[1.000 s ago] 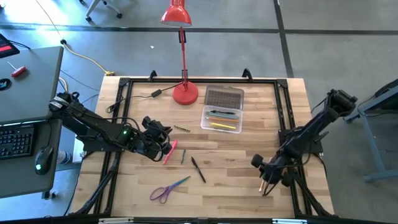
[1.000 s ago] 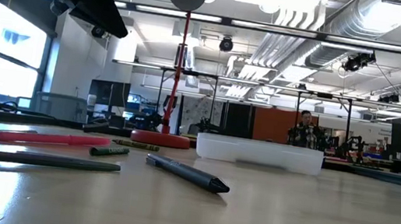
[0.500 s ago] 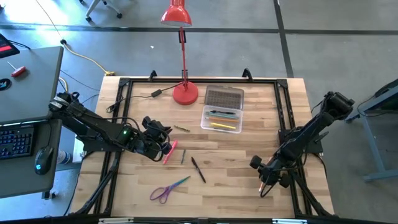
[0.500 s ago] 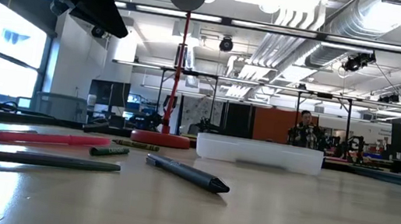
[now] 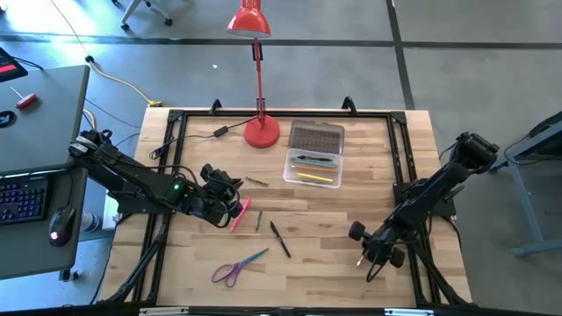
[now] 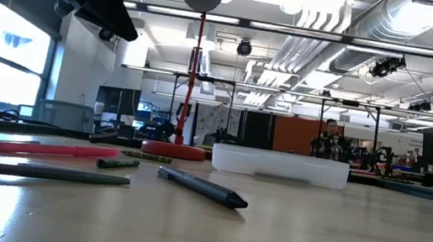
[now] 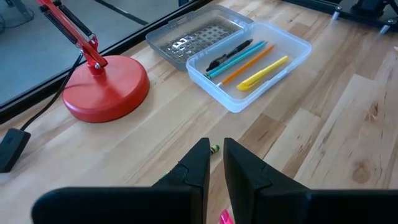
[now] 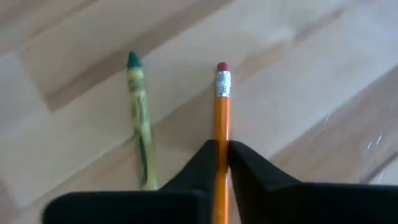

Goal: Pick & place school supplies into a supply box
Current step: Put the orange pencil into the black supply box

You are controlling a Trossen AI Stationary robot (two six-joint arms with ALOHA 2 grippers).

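Note:
My right gripper (image 5: 363, 260) is low over the table's near right part, shut on an orange pencil (image 8: 222, 118); a green crayon (image 8: 140, 124) lies on the wood beside it. My left gripper (image 5: 235, 209) hangs above a pink marker (image 5: 240, 215) at the table's left, with a narrow empty gap between its fingers (image 7: 216, 163). Flat on the table lie the marker, a black pen (image 5: 280, 239), a green pencil (image 5: 258, 219) and purple-handled scissors (image 5: 235, 266). The clear supply box (image 5: 313, 168) holds several pens; its bumpy lid (image 5: 316, 138) lies behind it. My right gripper pinches the orange pencil's shaft (image 8: 222, 144) between its two fingers, well back from the eraser end (image 8: 222, 70). The fingers slant down from the table's far right, roughly along the pencil. Whether the pencil is on the wood or just clear of it, I cannot tell.
A red desk lamp stands with its round base (image 5: 262, 132) left of the lid; its cable and plug (image 5: 220, 132) run to the far left. A small crayon (image 5: 255, 182) lies between the left gripper and the box. A black frame (image 5: 399, 175) edges the table.
My right gripper has sunk a little and crept toward the table's near left, onto the spot where the orange pencil lies. Neither the left arm nor anything on the table has moved.

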